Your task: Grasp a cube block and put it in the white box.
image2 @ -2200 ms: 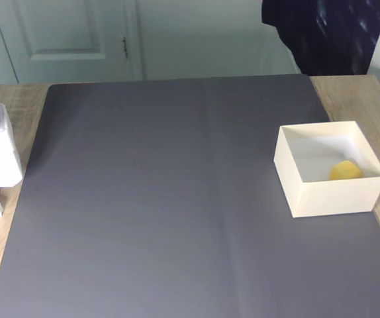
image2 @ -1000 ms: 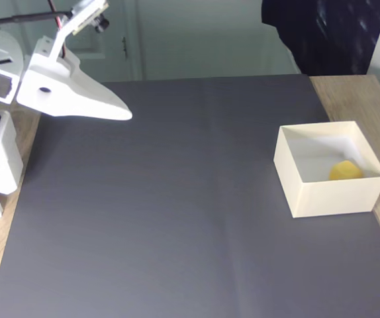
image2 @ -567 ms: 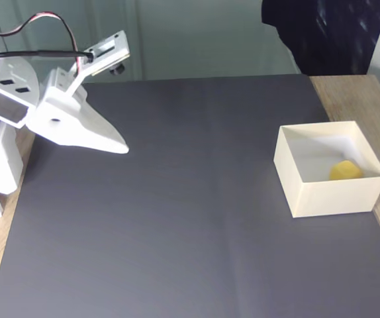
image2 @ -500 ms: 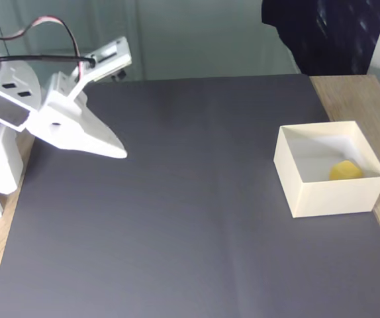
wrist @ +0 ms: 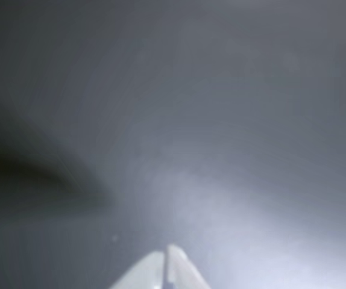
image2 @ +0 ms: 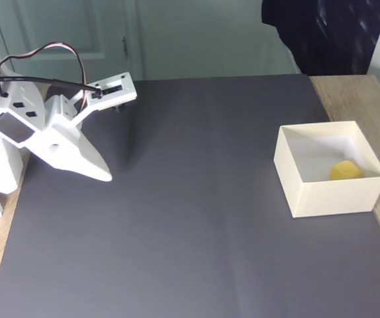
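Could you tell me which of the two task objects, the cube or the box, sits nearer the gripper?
The white box: its left wall faces the gripper, while the yellow cube block lies inside near its far right.

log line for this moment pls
gripper: shut, empty, over mat | cube block: inside white box

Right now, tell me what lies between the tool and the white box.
In the fixed view, only bare grey mat separates the tool from the white box.
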Available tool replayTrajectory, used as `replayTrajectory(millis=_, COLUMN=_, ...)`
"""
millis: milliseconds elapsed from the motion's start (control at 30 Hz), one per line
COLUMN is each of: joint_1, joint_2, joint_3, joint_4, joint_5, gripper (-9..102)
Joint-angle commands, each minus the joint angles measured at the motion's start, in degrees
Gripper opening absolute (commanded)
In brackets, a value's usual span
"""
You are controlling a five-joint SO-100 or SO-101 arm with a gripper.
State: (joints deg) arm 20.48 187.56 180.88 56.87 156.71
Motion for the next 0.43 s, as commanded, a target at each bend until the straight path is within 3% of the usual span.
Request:
replayTrajectory(millis=0, joint_1=-0.35, joint_2=0.26, joint_3=0.53, joint_4=2.2, joint_5=-0.7, gripper=0)
replayTrajectory(millis=400, joint_1=-1.58, joint_2=0.35, joint_3=1.49, joint_4=5.71, joint_5=-2.2, gripper=0)
